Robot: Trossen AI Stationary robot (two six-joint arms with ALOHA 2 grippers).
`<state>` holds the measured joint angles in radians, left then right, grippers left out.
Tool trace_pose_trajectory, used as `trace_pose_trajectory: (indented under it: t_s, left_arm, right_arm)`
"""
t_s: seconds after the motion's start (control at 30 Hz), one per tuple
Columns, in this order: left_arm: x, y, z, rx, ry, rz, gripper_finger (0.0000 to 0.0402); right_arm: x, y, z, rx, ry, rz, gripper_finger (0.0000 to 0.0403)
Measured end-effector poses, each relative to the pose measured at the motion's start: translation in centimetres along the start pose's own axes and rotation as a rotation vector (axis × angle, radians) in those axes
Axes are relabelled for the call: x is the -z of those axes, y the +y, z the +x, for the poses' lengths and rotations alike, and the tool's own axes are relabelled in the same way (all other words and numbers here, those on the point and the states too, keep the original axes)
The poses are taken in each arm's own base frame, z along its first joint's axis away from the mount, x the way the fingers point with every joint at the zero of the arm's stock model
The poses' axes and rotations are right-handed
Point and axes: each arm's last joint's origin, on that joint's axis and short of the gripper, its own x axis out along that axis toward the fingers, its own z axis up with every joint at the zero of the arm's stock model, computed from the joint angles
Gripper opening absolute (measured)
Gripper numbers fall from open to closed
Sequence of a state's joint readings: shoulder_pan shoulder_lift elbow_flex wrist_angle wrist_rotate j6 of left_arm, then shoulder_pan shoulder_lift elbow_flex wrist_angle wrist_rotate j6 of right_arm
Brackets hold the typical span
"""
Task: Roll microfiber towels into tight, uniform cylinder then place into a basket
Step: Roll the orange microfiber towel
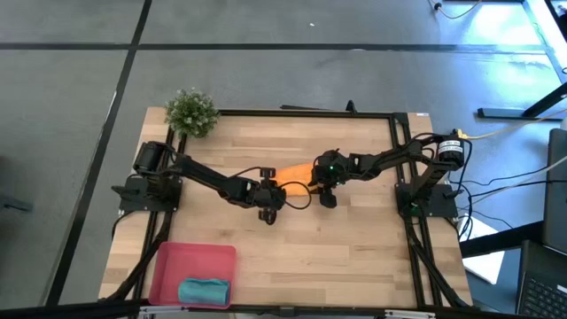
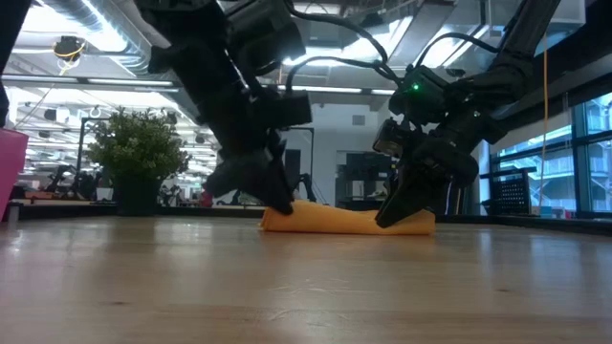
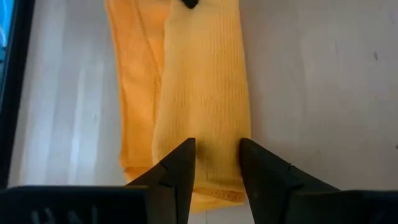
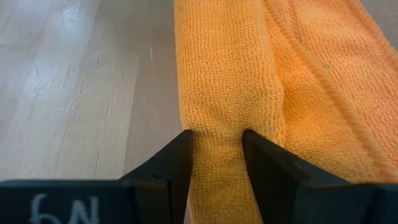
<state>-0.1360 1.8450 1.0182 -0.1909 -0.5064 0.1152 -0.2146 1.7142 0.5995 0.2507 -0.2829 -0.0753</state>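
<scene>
1. At the worktop's (image 1: 354, 257) near left corner, the red-pink basket (image 1: 190, 261) lies flat with the teal towel (image 1: 204, 290) already rolled inside it, against the near rim.
2. Far left corner: small green potted plant (image 1: 191, 112), well apart from everything else.
3. Mid-worktop, my left hand (image 1: 268, 206) is down at the left end of the orange towel (image 1: 297, 174); fingers (image 3: 180, 168) part open at the rolled fold at that end, tips touching cloth.
4. The orange towel lies between my two hands, partly rolled: a thick roll along one side, a flat strip still unrolled beside it. In the low view it is a low orange log (image 2: 344, 221) on the wood.
5. My right hand (image 1: 326, 197) is at the towel's right end, fingers (image 4: 264, 158) part open astride the roll itself, cloth between them.
6. Both hands are at the same towel, one at each end, well apart from the basket.
</scene>
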Motion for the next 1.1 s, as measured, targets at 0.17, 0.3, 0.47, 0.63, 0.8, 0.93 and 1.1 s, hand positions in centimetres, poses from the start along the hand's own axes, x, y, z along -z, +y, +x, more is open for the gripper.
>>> trace_pose_trajectory:
  t_s: [0.17,0.3,0.47,0.63,0.8,0.93,1.1]
  left_arm:
    - [0.0,-0.2,0.0,0.067,-0.004,-0.006,0.0117]
    - [0.2,-0.2,0.1,0.079,0.008,-0.003,0.0117]
    - [1.6,0.1,0.8,0.071,0.055,-0.056,0.0117]
    - [2.1,0.3,1.0,0.069,0.066,-0.077,0.0105]
    - [2.2,0.2,1.1,0.082,0.072,-0.064,0.0040]
    - [2.2,0.1,1.2,0.095,0.073,-0.078,0.0007]
    - [2.2,0.1,1.3,0.124,0.074,-0.084,0.0002]
  right_arm:
    - [0.0,0.0,0.0,-0.001,0.000,0.000,0.0147]
    - [0.0,0.0,0.0,-0.002,-0.001,0.000,0.0147]
    - [0.0,0.0,0.0,-0.004,-0.001,0.000,0.0147]
    - [0.0,0.0,0.0,-0.004,-0.002,0.000,0.0147]
    - [0.0,0.0,0.0,-0.005,-0.002,-0.001,0.0147]
    - [0.0,0.0,0.0,-0.005,-0.004,0.001,0.0147]
    - [-0.1,0.0,0.0,-0.006,-0.007,0.067,0.0147]
